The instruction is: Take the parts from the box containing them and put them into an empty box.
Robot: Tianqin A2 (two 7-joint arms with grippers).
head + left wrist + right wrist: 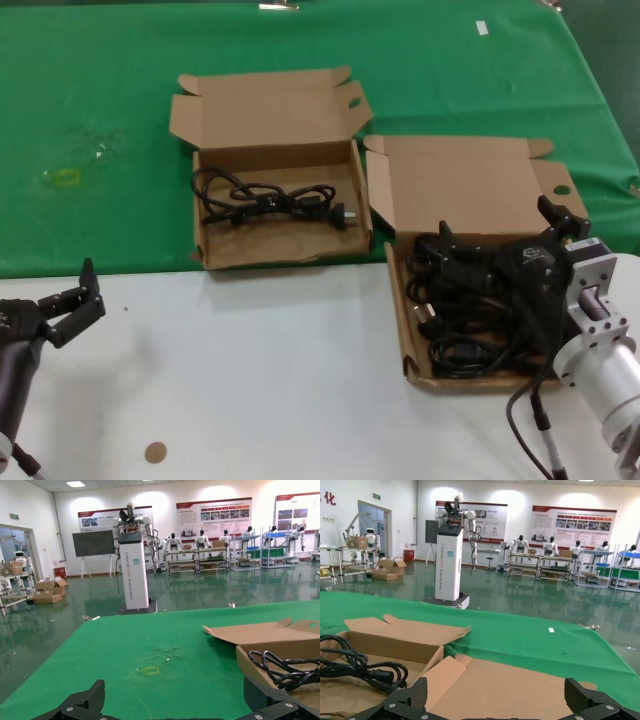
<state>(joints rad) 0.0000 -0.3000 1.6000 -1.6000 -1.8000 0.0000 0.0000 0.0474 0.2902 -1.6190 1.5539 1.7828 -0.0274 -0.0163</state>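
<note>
Cardboard boxes, two shallow brown mailers with hinged lids folded back, sit side by side where a white tabletop (250, 370) meets a green cloth (100, 110). The right-hand box with the straight front rim (470, 378) holds a tangled pile of black power cords with moulded plugs (455, 320). The left-hand box with the wavy front rim (280, 258) holds one looped black cord with a plug (265, 198), lying across its floor. The right gripper (495, 240) hangs over the pile in the right-hand box, its black fingers spread wide apart and gripping nothing. The left gripper (85, 295) waits low over the white tabletop, well left of both boxes, fingers apart and empty.
</note>
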